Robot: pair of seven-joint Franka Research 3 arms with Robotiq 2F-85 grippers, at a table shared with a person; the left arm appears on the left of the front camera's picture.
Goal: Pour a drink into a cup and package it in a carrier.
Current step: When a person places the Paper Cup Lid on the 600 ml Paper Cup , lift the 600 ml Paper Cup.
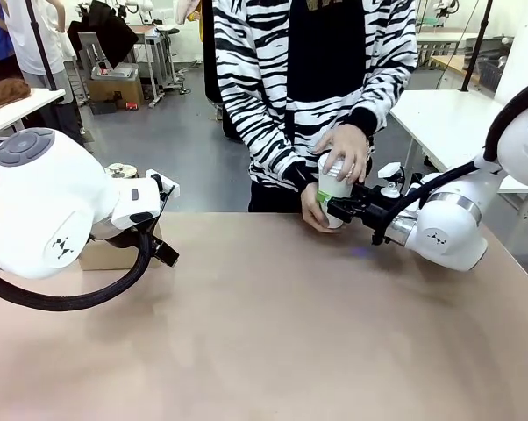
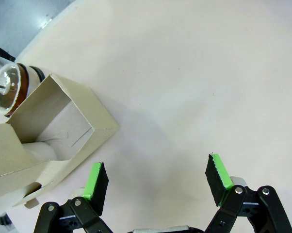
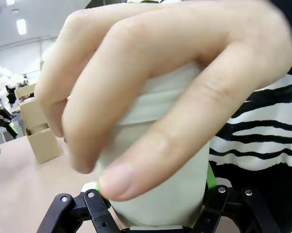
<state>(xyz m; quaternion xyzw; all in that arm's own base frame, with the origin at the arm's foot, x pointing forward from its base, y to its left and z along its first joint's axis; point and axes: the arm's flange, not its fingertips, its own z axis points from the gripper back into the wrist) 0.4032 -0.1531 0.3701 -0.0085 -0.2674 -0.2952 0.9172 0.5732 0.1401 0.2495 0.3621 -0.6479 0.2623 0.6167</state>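
One wide tan counter (image 1: 273, 333) lies under all that you see. At its far side stands a person (image 1: 308, 79) in a black and white striped top. Your left arm (image 1: 53, 206) comes in big and white from one side. Your right arm (image 1: 448, 228) comes in from the other side, toward the person.

Next to the left arm an open brown cardboard box (image 2: 54, 126) sits on the counter. From the left wrist you can look down into it. A round jug (image 2: 8, 87) with a clear top stands just beside the box, at its far corner.

The cup (image 1: 336, 175) is upright at the far edge of the counter, right in front of the person. You cannot tell if it rests on the counter. One hand (image 1: 347, 145) is wrapped round its top and the other hand (image 1: 310, 209) holds it low down.

Your right pincer (image 1: 334, 209) pinches the cup just below its middle, with a green pad on each side. Your left pincer (image 2: 156, 165) is spread wide with nothing in it, over bare counter, just beside the box.
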